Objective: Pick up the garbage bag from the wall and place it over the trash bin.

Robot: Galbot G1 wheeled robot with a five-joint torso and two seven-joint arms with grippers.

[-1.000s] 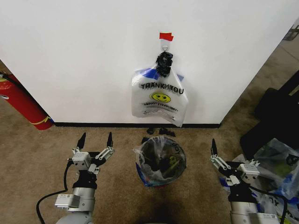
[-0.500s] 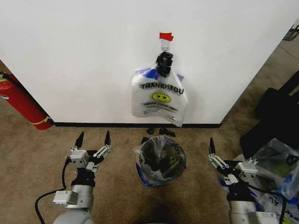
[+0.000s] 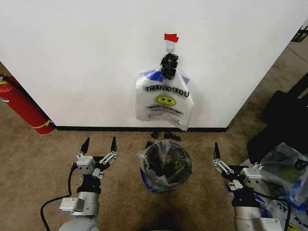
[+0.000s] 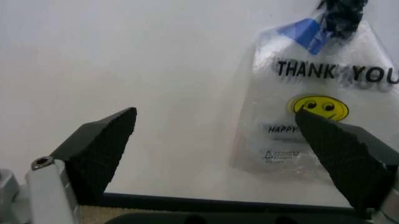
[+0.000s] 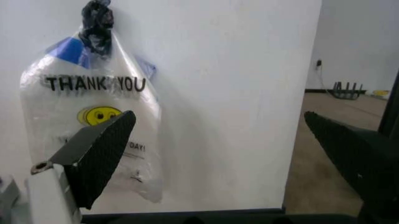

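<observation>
Head view: garbage bag [image 3: 163, 100] hangs on wall [image 3: 86, 57] above trash bin [image 3: 164, 166].

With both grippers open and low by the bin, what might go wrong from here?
1. The thin see-through THANK YOU bag hangs by a knotted black tie on the metal hook; pulling may tear it.
2. The round trash bin already holds a liner, so the new bag could snag.
3. The left gripper and right gripper start far below the hook.

Garbage bag [image 4: 315, 100] big black lettering: "THANK YOU"
Small print under the smiley face: "HAPPY…", the rest cannot be read
</observation>
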